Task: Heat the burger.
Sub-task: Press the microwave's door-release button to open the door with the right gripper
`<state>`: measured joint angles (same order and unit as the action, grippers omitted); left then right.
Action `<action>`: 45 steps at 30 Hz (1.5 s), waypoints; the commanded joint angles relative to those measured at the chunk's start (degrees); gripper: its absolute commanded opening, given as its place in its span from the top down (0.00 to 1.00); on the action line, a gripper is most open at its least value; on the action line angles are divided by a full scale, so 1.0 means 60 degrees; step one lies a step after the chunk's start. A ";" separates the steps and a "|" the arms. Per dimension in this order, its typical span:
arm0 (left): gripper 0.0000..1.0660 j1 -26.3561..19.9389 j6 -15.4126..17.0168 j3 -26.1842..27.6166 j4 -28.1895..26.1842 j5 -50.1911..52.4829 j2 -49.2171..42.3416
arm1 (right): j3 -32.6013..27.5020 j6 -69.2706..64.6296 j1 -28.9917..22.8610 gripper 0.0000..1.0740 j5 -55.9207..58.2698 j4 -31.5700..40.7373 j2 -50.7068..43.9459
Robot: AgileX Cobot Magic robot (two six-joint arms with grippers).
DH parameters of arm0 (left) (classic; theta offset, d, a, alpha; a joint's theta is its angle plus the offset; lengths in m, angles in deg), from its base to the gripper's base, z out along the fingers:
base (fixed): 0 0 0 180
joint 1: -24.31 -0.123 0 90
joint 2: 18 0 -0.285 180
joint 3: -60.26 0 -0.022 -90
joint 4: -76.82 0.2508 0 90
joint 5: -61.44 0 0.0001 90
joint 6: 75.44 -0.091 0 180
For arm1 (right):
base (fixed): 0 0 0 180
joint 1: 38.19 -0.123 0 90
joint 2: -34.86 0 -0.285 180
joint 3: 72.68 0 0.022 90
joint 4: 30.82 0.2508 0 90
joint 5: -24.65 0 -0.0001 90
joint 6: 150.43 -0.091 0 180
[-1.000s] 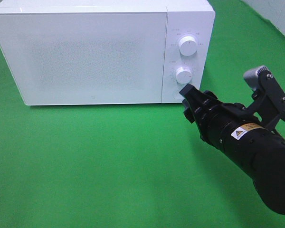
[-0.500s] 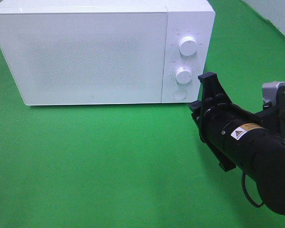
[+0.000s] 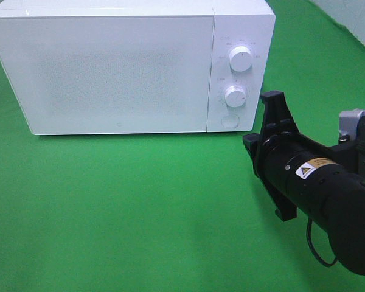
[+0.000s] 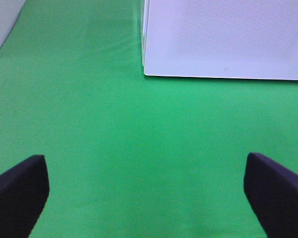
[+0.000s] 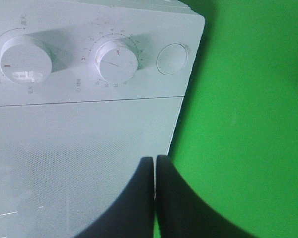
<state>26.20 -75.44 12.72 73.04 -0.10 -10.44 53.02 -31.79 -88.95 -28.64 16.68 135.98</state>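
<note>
The burger is not in view in any frame. The white microwave (image 3: 118,70) stands at the back of the green table with its door shut; it also shows in the right wrist view (image 5: 79,144) and the left wrist view (image 4: 223,37). My right gripper (image 3: 250,141) is shut and empty, rolled on its side, just off the microwave's front right corner below the round button (image 3: 230,120). In the right wrist view its closed fingertips (image 5: 155,163) lie over the door's edge. My left gripper (image 4: 146,198) is open and empty above bare green cloth.
Two white dials (image 3: 240,58) (image 3: 235,96) sit on the microwave's right panel, also seen in the right wrist view (image 5: 116,60). Green cloth (image 3: 121,207) covers the table in front of the microwave. A pale edge lies at the far right (image 3: 353,24).
My right gripper drew back from the round button toward the right and rolled about a quarter turn. The microwave door stayed shut.
</note>
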 commanded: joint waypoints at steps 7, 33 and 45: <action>0.06 -0.0029 0.0000 -0.0029 -0.0029 0.0067 -0.0115 | 0.0153 -0.0143 0.0115 1.00 -0.0535 -0.0038 0.0296; 0.06 -0.0029 0.0000 -0.0029 -0.0029 0.0067 -0.0115 | 0.2034 -0.1795 0.2063 1.00 0.0229 -0.1862 0.2559; 0.06 -0.0029 0.0000 -0.0029 -0.0029 0.0067 -0.0115 | 0.2702 -0.2511 0.2874 1.00 0.0773 -0.2588 0.3333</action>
<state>26.20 -75.44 12.72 73.04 -0.10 -10.44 67.86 -45.37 -72.68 -25.49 2.87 154.95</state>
